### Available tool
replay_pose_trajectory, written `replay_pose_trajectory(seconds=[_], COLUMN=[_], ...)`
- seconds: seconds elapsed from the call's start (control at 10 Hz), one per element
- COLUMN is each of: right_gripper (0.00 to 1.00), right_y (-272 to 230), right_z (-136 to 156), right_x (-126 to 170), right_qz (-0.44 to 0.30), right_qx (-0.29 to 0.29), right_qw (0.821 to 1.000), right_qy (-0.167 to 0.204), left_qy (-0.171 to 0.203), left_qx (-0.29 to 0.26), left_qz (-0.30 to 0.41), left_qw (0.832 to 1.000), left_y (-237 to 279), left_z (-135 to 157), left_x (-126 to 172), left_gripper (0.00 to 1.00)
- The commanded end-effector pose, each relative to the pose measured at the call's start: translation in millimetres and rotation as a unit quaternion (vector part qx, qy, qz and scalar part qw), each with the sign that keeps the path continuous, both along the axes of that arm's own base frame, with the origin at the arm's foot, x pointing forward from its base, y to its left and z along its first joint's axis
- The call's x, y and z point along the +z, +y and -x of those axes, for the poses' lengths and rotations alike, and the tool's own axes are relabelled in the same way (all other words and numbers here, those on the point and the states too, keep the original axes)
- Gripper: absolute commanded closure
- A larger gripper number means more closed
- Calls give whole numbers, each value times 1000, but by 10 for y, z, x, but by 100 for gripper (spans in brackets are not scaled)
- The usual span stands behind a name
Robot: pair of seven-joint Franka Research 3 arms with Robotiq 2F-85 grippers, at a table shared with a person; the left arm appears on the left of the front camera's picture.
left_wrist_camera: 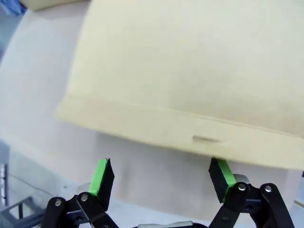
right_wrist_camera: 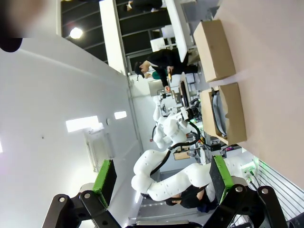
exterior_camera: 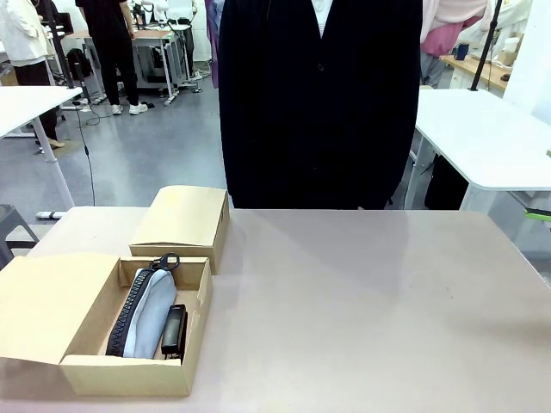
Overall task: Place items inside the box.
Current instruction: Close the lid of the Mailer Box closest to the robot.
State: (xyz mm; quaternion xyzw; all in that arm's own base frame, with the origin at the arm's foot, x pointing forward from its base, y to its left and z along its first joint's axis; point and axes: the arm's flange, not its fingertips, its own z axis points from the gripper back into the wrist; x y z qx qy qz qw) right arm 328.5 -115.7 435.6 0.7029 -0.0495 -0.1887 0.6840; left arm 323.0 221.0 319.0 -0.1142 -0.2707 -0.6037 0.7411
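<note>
An open cardboard box (exterior_camera: 138, 375) sits at the table's front left with its lid flap (exterior_camera: 43, 310) spread out to the left. Inside it lie a grey zip pencil case (exterior_camera: 153, 310) and, to its right, a black stapler (exterior_camera: 174, 331). My left gripper (left_wrist_camera: 161, 179) is open just above a tan cardboard flap (left_wrist_camera: 190, 71), with nothing between its green pads. The right gripper (right_wrist_camera: 161, 179) is also open and holds nothing. Far off, its view shows the open box (right_wrist_camera: 233, 114) sideways with the pencil case (right_wrist_camera: 216, 111) in it.
A closed cardboard box (exterior_camera: 182, 219) stands just behind the open one and shows as the closed box (right_wrist_camera: 213, 47) from the right wrist. A person in dark clothes (exterior_camera: 318, 103) stands at the table's far edge. The white left arm (right_wrist_camera: 161, 180) crosses the right wrist view.
</note>
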Motion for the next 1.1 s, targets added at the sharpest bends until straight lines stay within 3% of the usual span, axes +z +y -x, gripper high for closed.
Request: replay_pose_trajectory(seconds=[0.0, 0.3, 0.6, 1.0], right_gripper=[0, 0, 0, 0], right_y=[5, 5, 5, 5], right_z=[8, 8, 8, 8], right_x=[58, 58, 58, 58], right_qz=[-8, -8, -8, -8], right_qx=[0, 0, 0, 0], right_qw=[1000, 1000, 1000, 1000], right_qy=[7, 7, 7, 7], left_qy=[16, 21, 35, -12], left_qx=[-34, -80, -114, -104], left_qz=[13, 110, 211, 273], left_qw=[999, 991, 970, 956], left_y=[-56, -410, -745, -1026], left_z=[-94, -57, 33, 151], left_x=[-169, -255, -236, 39], left_gripper=[0, 0, 0, 0])
